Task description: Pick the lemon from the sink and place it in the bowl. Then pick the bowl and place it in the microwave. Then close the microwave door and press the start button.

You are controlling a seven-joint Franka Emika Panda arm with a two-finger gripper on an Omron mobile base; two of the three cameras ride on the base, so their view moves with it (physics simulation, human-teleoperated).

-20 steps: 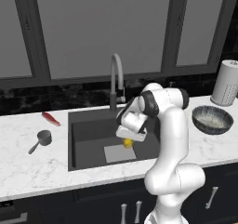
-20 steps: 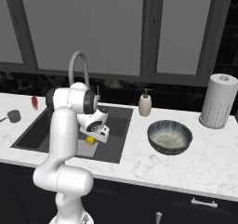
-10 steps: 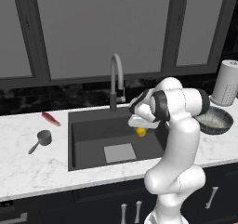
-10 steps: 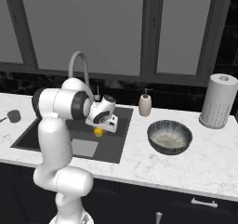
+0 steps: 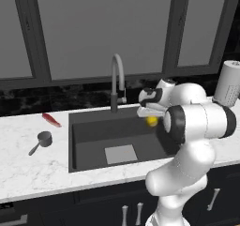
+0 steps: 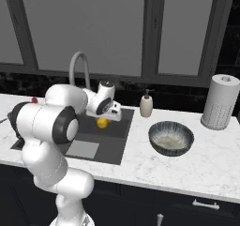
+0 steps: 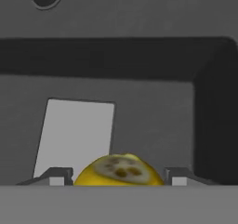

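The claw (image 6: 104, 118) is clamped on the lemon (image 6: 102, 123), which sits between the two fingertips (image 7: 56, 176) in the hand view, the yellow fruit filling the gap from one pad to the other. Seen from both base cameras, the lemon hangs in the air above the right part of the sink (image 5: 93, 140), clear of the basin floor and its light grey plate (image 5: 121, 154), and just in front of the curved tap (image 5: 117, 82).

The step in hand is the first one: carrying the lemon from the sink to the bowl (image 6: 171, 138). The pick looks done; the placing is not yet done. The bowl stands on the marble desk (image 6: 197, 166) to the right of the sink, apart from the basin edge, with a soap bottle (image 6: 146, 105) behind it and a paper towel roll (image 6: 219, 102) farther right. It appears to hold nothing.

The next move calls for a sideways carry to the right, over the sink rim, keeping the lemon high enough to clear the bowl's rim. The claw should then come over the middle of the bowl, lower a little and let go. A round fruit could roll or bounce out if dropped from too high or near the edge, so a low, centred release seems wise. The bowl, microwave, door and start button steps all remain
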